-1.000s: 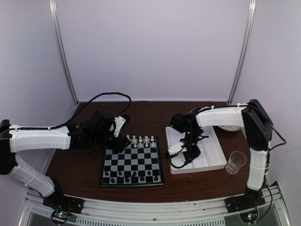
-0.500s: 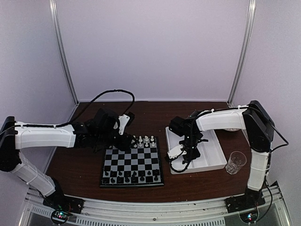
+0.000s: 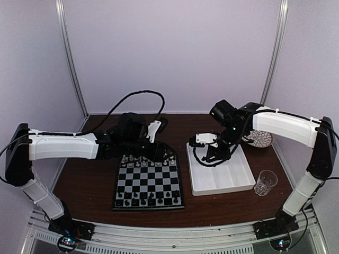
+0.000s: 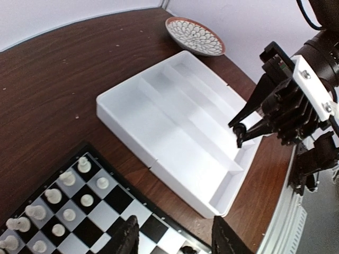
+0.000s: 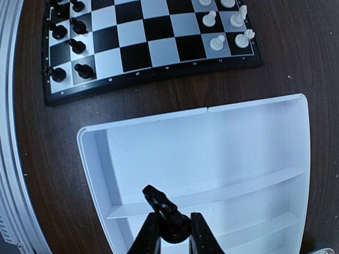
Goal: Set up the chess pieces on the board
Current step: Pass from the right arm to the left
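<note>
Right gripper (image 5: 170, 233) pinches black knight (image 5: 160, 205) at its base; long axis along jaws, head poking beyond, seemingly tilted left.

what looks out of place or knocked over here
Nothing stands out. The chess pieces on the board seem upright, and the black knight off it is gripped by the right gripper over the white tray.

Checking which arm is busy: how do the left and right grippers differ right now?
The right gripper is shut on a black chess piece; the left gripper is open and empty. The right one hangs over the white tray, the left over the board's edge. Both have black fingers.
</note>
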